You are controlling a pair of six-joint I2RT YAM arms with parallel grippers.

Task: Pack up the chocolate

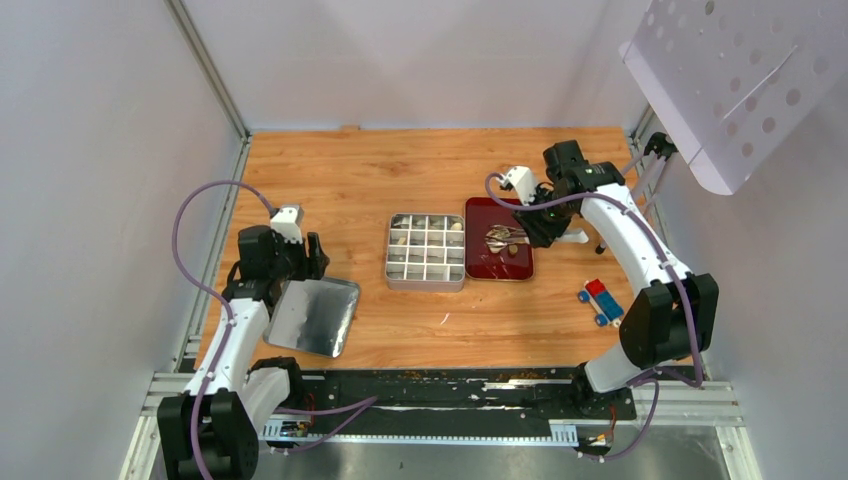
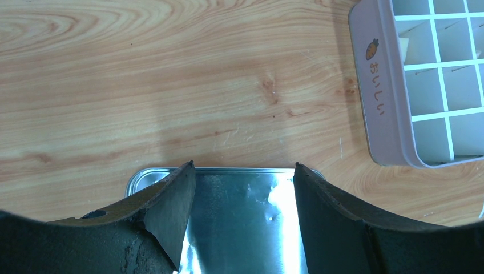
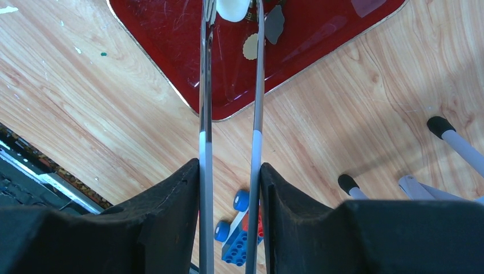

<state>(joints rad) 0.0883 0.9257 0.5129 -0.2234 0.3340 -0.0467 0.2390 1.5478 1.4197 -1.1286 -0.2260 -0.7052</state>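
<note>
On the red tray (image 1: pixel 482 270) (image 3: pixel 165 51) lie a few loose pieces of chocolate (image 1: pixel 513 249), among them a tan one (image 3: pixel 250 47) and a grey one (image 3: pixel 274 24). My right gripper (image 1: pixel 537 226) (image 3: pixel 229 166) is shut on the long metal tongs (image 1: pixel 503 237) (image 3: pixel 204 114). A cream-white piece (image 3: pixel 234 8) sits between the tongs' tips over the tray. The compartment tin (image 1: pixel 425 284) (image 2: pixel 376 85) stands left of the tray with pieces in some cells. My left gripper (image 1: pixel 312 254) (image 2: pixel 244 165) is open over the silver lid (image 1: pixel 315 315) (image 2: pixel 245 228).
A red-and-blue toy block (image 1: pixel 600 300) (image 3: pixel 242 234) lies on the table under the right arm. A white perforated panel (image 1: pixel 740 80) on thin black-tipped legs (image 3: pixel 456 142) stands at the back right. A black rail (image 1: pixel 450 385) runs along the near edge.
</note>
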